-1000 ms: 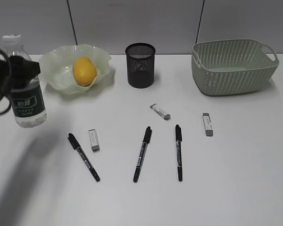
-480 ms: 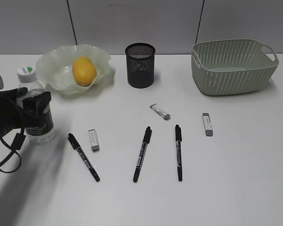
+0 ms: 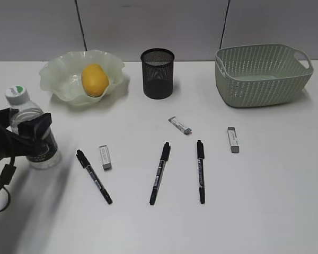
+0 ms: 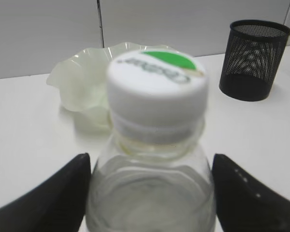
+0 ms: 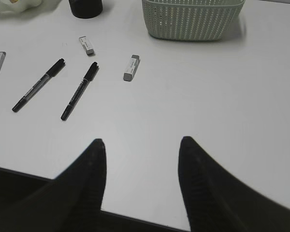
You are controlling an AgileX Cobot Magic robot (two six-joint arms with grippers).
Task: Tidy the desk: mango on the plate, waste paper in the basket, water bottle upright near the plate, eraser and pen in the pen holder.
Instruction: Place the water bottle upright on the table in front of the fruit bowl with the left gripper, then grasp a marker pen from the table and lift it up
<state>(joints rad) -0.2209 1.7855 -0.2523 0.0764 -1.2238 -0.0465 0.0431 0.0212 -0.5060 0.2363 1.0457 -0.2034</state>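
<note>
The water bottle (image 3: 41, 149) stands upright on the desk (image 3: 265, 201) at the left, in front of the plate (image 3: 58, 74). My left gripper (image 3: 29, 129) is opening around the bottle; in the left wrist view its fingers (image 4: 150, 162) are beside the bottle's (image 4: 157, 92) shoulders. The mango (image 3: 95, 79) lies in the plate. The pen holder (image 3: 157, 74) stands at the back middle and the basket (image 3: 262, 74) at the back right. Three pens (image 3: 94, 176) (image 3: 160, 173) (image 3: 201, 171) and three erasers (image 3: 105, 157) (image 3: 179, 125) (image 3: 233, 139) lie on the desk. My right gripper (image 5: 141, 145) is open and empty over the front edge. No waste paper shows.
The right wrist view shows two pens (image 5: 37, 85) (image 5: 79, 91), erasers (image 5: 130, 67) (image 5: 86, 45) and the basket (image 5: 193, 19) beyond the gripper. A grey wall runs behind the desk.
My left gripper has carried the water bottle down and toward the front left; the bottle now stands on the desk. Everything else has stayed put.
</note>
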